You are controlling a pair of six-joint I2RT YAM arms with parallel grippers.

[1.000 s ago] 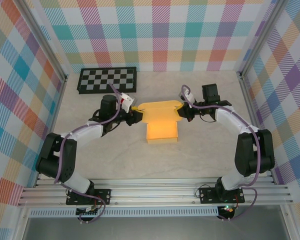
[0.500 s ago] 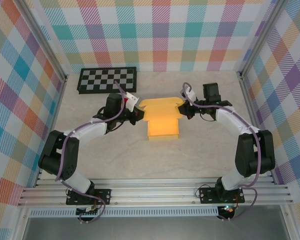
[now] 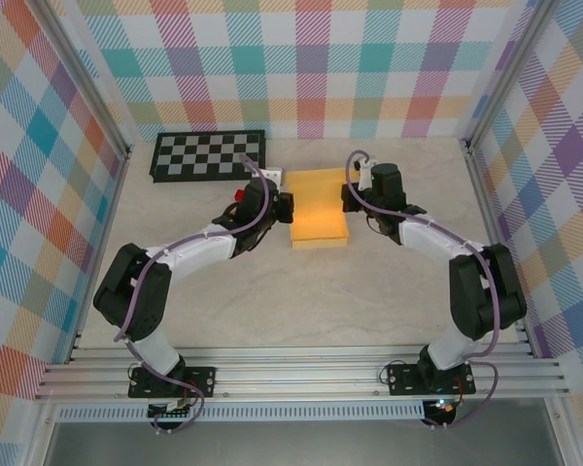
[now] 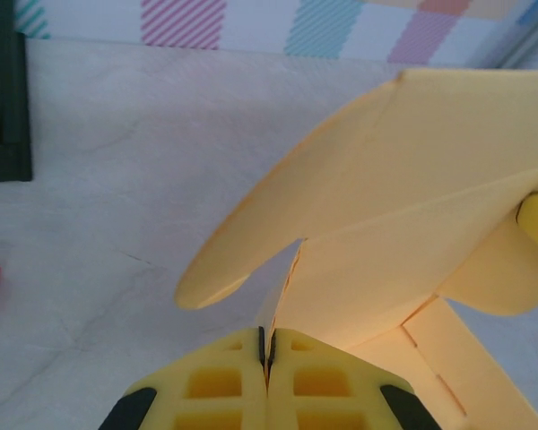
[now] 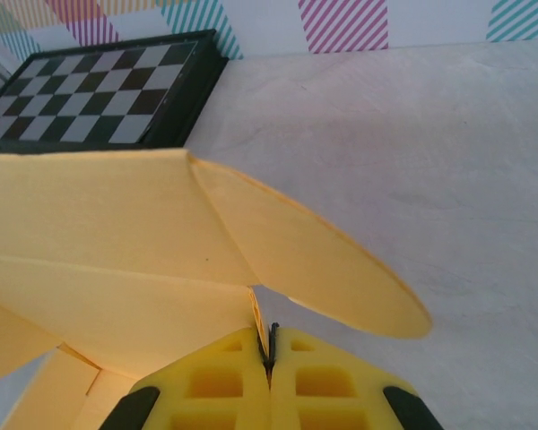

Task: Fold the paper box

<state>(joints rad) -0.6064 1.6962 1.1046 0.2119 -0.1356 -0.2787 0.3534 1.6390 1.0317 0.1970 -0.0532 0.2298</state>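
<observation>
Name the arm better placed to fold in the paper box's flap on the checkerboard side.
Left, probably. The left gripper is shut on the edge of the paper box on that side; the right gripper clamps the opposite edge.

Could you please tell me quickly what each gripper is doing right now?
Left gripper: closed, pinching an edge of the paper box.
Right gripper: closed, pinching the opposite side of the paper box.

We see a pale, marbled table (image 3: 301,301). 3 things lie on it. A black-and-white checkerboard (image 3: 209,155) lies flat at the upper left of the top view. A small red block (image 3: 240,195) sits just below the board's right end. The yellow-orange paper box (image 3: 319,216) rests at centre, with its side flaps raised off the surface in both wrist views.
</observation>
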